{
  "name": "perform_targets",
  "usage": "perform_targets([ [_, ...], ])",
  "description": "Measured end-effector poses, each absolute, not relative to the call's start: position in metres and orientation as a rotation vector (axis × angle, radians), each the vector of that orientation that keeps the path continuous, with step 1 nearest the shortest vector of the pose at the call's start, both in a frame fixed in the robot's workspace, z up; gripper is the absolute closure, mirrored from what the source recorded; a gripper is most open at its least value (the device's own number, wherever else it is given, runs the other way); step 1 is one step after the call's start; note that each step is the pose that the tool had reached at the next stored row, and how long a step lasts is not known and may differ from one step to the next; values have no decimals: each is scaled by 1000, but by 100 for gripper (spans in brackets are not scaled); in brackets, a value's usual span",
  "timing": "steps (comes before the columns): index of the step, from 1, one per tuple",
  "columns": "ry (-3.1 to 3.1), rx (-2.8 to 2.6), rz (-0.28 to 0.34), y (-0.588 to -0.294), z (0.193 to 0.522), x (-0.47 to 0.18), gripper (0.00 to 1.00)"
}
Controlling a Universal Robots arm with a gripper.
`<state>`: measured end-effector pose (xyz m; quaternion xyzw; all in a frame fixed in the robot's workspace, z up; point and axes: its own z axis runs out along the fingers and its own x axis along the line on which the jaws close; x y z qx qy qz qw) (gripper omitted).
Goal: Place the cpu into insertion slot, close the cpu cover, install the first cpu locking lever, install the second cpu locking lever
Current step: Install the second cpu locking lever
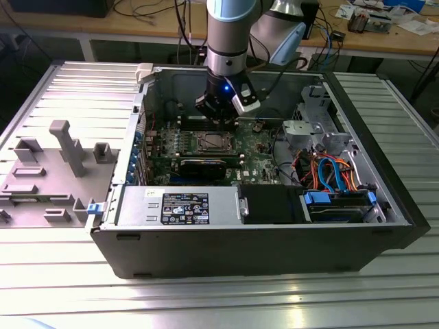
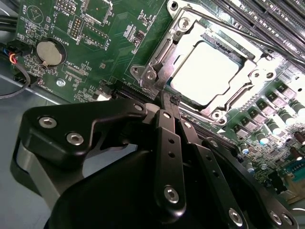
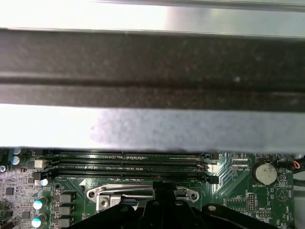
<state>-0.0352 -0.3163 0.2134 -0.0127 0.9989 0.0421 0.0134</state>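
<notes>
The cpu point(image 2: 205, 71) lies in the insertion slot point(image 1: 212, 142) on the green motherboard, its plain silver top showing through the window of the cpu cover point(image 2: 164, 52). The cover lies flat over it as a silver frame. My gripper point(image 2: 164, 98) has its black fingers drawn together, and the tips touch the socket's edge beside a corner of the cover. In the exterior view the gripper point(image 1: 218, 116) hangs just behind the socket, inside the open computer case. The first wrist view has the gripper point(image 3: 164, 188) right at the cover's metal frame point(image 3: 124, 192). Nothing shows between the fingers.
A long black expansion card point(image 1: 202, 164) lies in front of the socket. Memory slots point(image 3: 124, 162) run behind it, below the case wall point(image 3: 143, 62). A coin battery point(image 2: 49, 52), drive bays with coloured cables point(image 1: 329, 171) and a power supply point(image 1: 178, 205) fill the case. Grey fixtures point(image 1: 62, 151) stand outside.
</notes>
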Motion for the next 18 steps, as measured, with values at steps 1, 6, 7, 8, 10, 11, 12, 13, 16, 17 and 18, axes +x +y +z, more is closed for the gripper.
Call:
perform_targets([
  [1, 3112, -40, 131, -316, 214, -35, 89],
  [6, 3112, -40, 131, -316, 218, -35, 89],
  [7, 3112, -40, 131, -316, 219, -35, 89],
  [8, 3112, -40, 131, -316, 220, -35, 89],
  [10, 3112, -40, 131, -316, 221, -35, 89],
  [11, 3112, -40, 131, -316, 222, -35, 89],
  [12, 3112, -40, 131, -316, 222, -35, 89],
  [13, 3112, -40, 131, -316, 223, -35, 89],
  [16, 3112, -40, 131, -316, 224, -35, 89],
  [17, 3112, -40, 131, -316, 224, -35, 89],
  [18, 3112, -40, 131, -316, 224, -35, 89],
])
